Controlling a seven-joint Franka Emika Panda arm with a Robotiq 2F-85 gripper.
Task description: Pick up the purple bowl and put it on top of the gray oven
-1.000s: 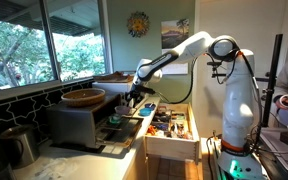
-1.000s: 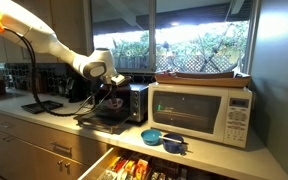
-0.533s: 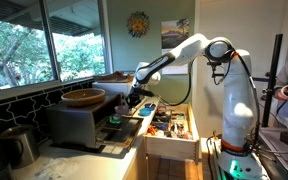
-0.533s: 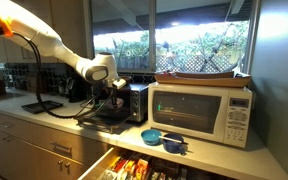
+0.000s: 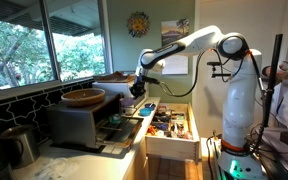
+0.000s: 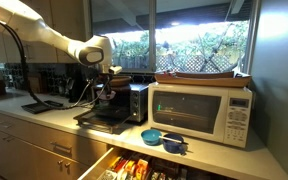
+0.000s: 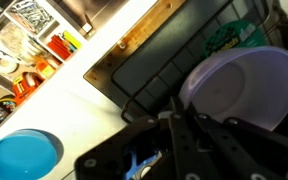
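Kitchen scene counts: three bowls, two boxy appliances, single items otherwise.
Bowls: one purple bowl (image 7: 239, 85), two blue bowls. Also one woven basket, one gray oven (image 5: 76, 125), one white microwave (image 6: 199, 112), one open drawer (image 5: 169, 135), one metal kettle (image 5: 19, 145), one robot arm (image 5: 184, 45) with one gripper (image 7: 181, 118).

Daylit windows (image 5: 34, 45) fill the upper left, trees beyond; a sun ornament (image 5: 138, 24) hangs on the pale wall (image 5: 119, 45) above an open drawer (image 5: 170, 126).
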